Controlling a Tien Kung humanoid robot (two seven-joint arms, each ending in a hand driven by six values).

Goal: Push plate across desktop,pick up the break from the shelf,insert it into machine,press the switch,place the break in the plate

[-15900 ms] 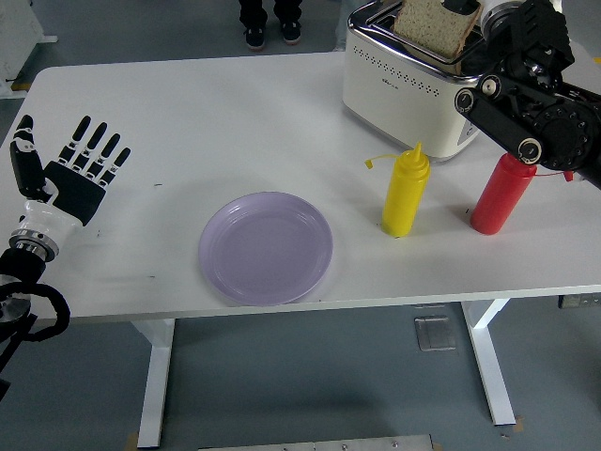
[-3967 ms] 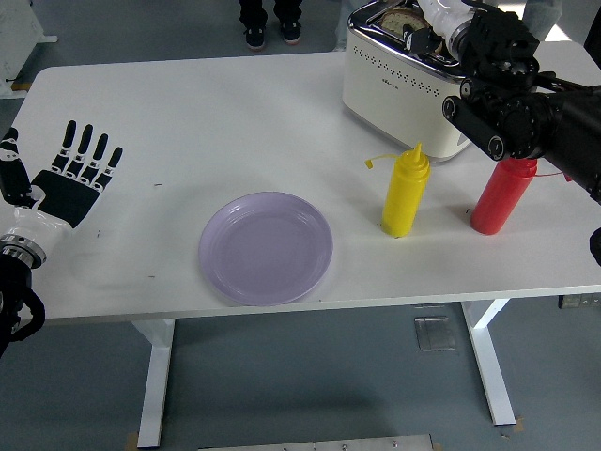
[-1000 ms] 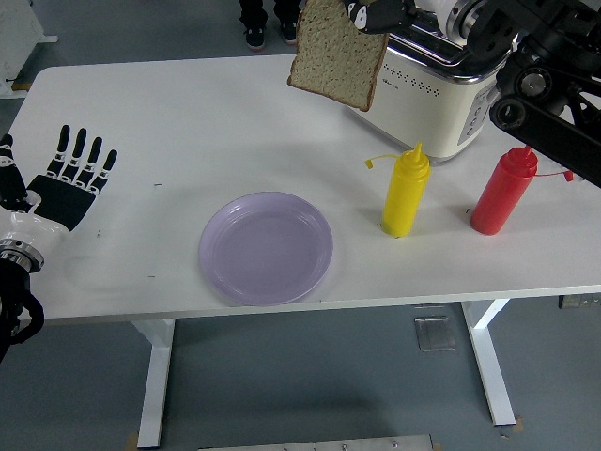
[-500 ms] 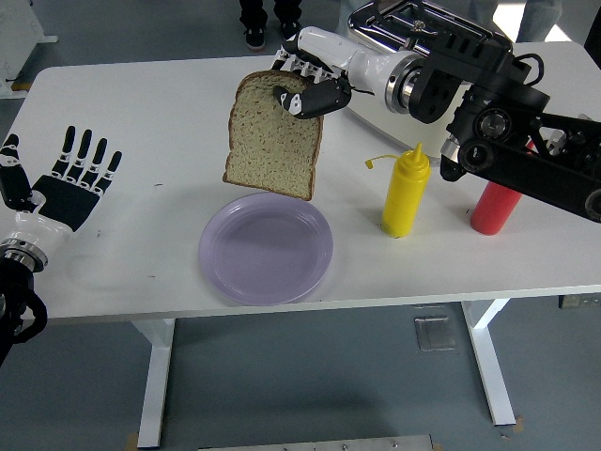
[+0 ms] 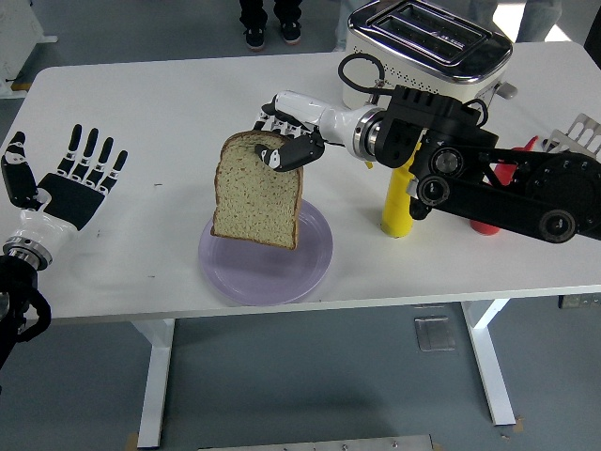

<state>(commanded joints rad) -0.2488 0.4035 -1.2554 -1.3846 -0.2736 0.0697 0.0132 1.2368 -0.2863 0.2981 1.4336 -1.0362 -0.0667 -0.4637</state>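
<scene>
My right hand [image 5: 286,143] is shut on the top edge of a slice of brown bread [image 5: 256,191]. The slice hangs upright, with its lower edge over the lavender plate [image 5: 310,268] near the table's front edge; I cannot tell whether it touches the plate. The right arm reaches in from the right, across the bottles. A cream toaster [image 5: 427,42] with empty slots stands at the back right. My left hand [image 5: 66,178] is held open above the table's left edge, palm up with its fingers spread.
A yellow squeeze bottle [image 5: 398,209] stands right of the plate, partly behind my right forearm. A red bottle [image 5: 502,169] is mostly hidden by the arm. A wire shelf [image 5: 580,134] shows at the right edge. A person's feet [image 5: 269,30] stand beyond the table.
The right hand has carried the bread from above the toaster leftward and down to the plate. In the last half second it dropped lower and nearer. The left hand barely shifted.
</scene>
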